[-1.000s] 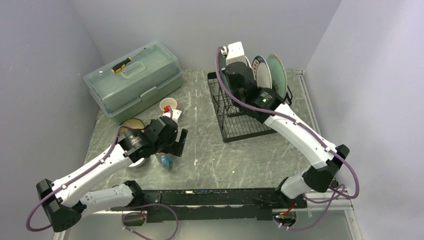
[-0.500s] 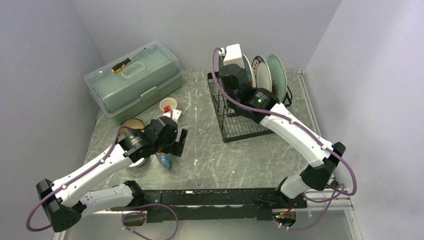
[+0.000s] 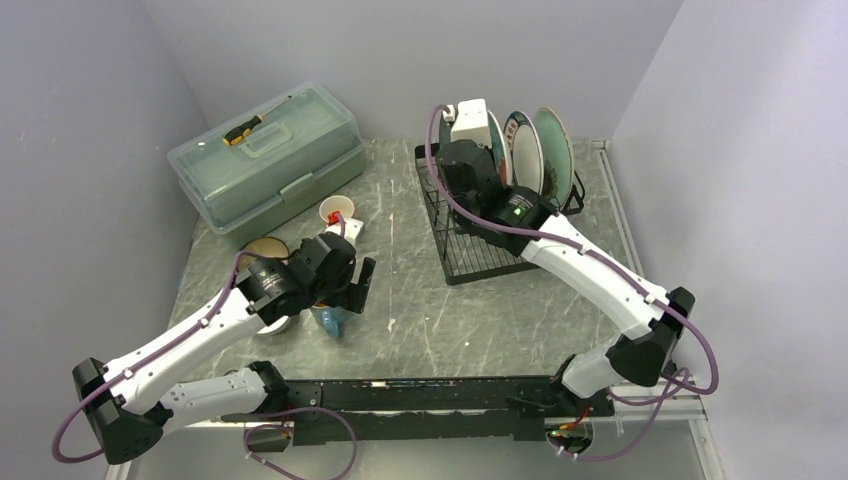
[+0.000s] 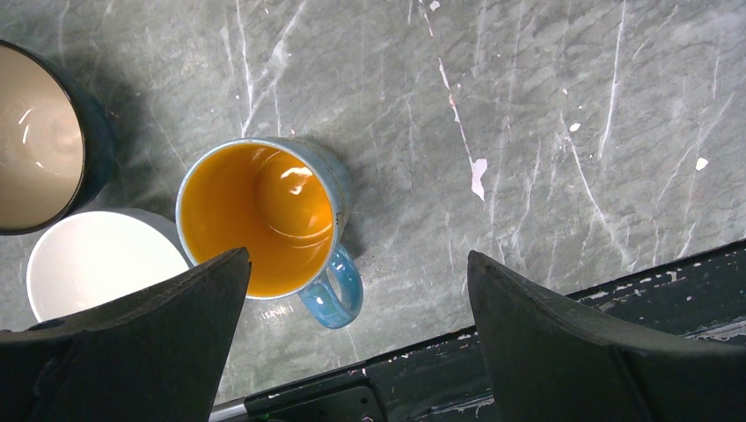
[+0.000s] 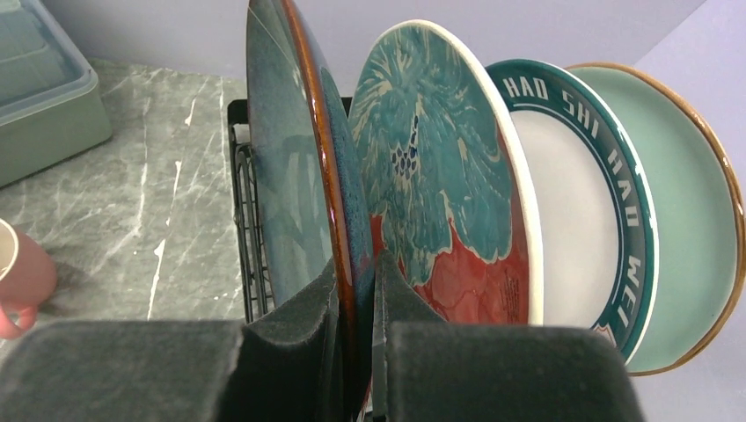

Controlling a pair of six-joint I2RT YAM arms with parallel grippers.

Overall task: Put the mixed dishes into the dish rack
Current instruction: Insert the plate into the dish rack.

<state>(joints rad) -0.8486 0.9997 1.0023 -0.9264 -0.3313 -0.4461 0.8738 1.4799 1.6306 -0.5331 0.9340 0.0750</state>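
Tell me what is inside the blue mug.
Only its glossy orange inside shows; the mug looks empty. A finger of the left gripper covers the lower left of its opening, so that part cannot be checked.

Translucent green lidded box [image 3: 265,158] at the table's [image 3: 420,290] far-left corner; yellow-and-black screwdriver [image 3: 243,129] lying on its lid.

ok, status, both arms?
Right gripper shut on teal plate, upright at dish rack beside three racked plates. Left gripper open above blue mug. Nothing in the way.
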